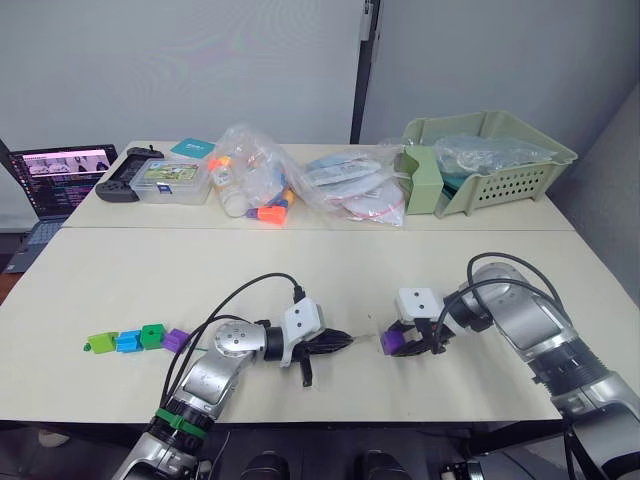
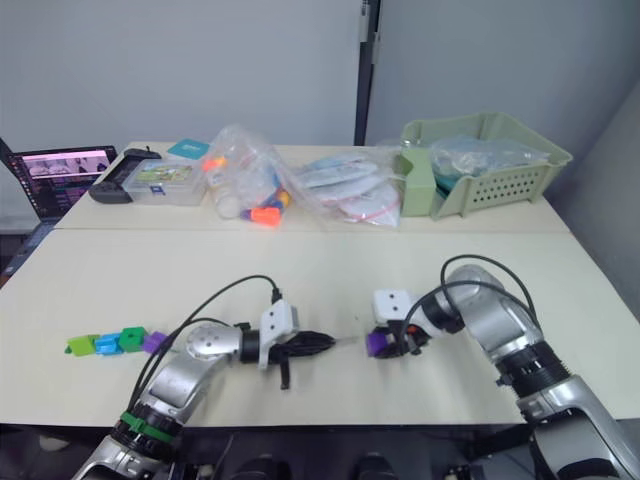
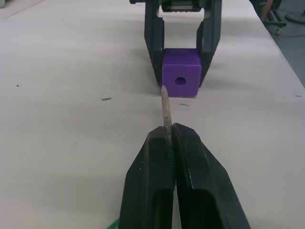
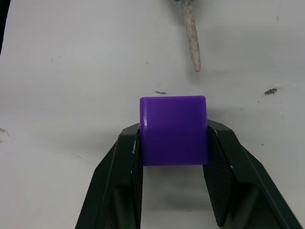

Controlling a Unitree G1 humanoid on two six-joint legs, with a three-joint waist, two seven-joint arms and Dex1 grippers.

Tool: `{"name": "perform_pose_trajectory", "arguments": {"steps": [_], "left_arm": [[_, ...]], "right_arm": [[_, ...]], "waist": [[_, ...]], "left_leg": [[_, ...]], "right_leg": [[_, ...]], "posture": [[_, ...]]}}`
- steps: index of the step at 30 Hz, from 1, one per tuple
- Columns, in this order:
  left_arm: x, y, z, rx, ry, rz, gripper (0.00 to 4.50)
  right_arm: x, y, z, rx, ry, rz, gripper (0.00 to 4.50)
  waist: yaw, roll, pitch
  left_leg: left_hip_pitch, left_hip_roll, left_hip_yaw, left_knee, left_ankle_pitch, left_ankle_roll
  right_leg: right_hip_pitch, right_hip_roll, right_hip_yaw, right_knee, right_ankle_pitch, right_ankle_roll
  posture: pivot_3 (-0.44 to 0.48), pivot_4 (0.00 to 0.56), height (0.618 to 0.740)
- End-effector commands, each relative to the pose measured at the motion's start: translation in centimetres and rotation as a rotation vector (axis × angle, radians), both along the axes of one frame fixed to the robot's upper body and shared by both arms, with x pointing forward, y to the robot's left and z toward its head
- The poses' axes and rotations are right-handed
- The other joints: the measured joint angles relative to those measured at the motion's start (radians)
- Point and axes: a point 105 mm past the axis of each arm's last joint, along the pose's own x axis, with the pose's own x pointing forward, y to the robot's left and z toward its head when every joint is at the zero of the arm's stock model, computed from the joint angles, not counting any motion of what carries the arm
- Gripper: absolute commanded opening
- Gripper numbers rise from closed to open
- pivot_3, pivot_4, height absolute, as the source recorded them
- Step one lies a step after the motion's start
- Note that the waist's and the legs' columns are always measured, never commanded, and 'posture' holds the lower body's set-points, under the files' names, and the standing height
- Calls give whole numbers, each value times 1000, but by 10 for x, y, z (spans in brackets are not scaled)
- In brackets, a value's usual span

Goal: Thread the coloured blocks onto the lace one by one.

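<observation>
While the left hand (image 3: pixel 170 143) pinches the lace (image 3: pixel 166 110) tight between its two black fingers, the stiff grey tip sticks straight out ahead of them, its long axis running across the desk (image 1: pixel 330 285) toward the robot's right. It points at the purple block (image 3: pixel 181 79) and stops just short of it, the tip close beside the block's face and a little off from the round hole in that face. Behind the fingers a bit of the green string shows, trailing back toward the wrist.

And over on the other side, the right hand (image 4: pixel 173 143) is clamped on that purple block, one finger pressed on each side, holding it low at the desk surface. The hole faces back toward the needle tip, so block and tip sit nearly on one line between the two hands.

Well off to the robot's left on the desk lies a row of four more blocks, touching end to end: a lime green block (image 1: pixel 100 343), a blue block (image 1: pixel 127 341), a dark green block (image 1: pixel 151 336) and a second purple block (image 1: pixel 176 340). The row runs left to right.
</observation>
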Motion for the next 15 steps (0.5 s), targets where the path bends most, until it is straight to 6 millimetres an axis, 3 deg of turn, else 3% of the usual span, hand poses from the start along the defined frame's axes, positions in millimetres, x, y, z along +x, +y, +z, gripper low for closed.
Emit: {"name": "perform_pose_trajectory", "arguments": {"steps": [1,15], "left_arm": [[-2,-12,6,-16,-29,-46,0],[-3,-28,6,-26,-27,-94,0]], "right_arm": [[-1,-1,9,23,-11,-39,1191],[-7,2,8,33,14,-68,1191]], "waist": [[1,0,0],[0,0,0]], "left_leg": [[0,0,0,0,0,0],[0,0,0,0,0,0]], "right_leg": [[0,0,0,0,0,0],[0,0,0,0,0,0]], "posture": [[0,150,740],[0,150,740]]}}
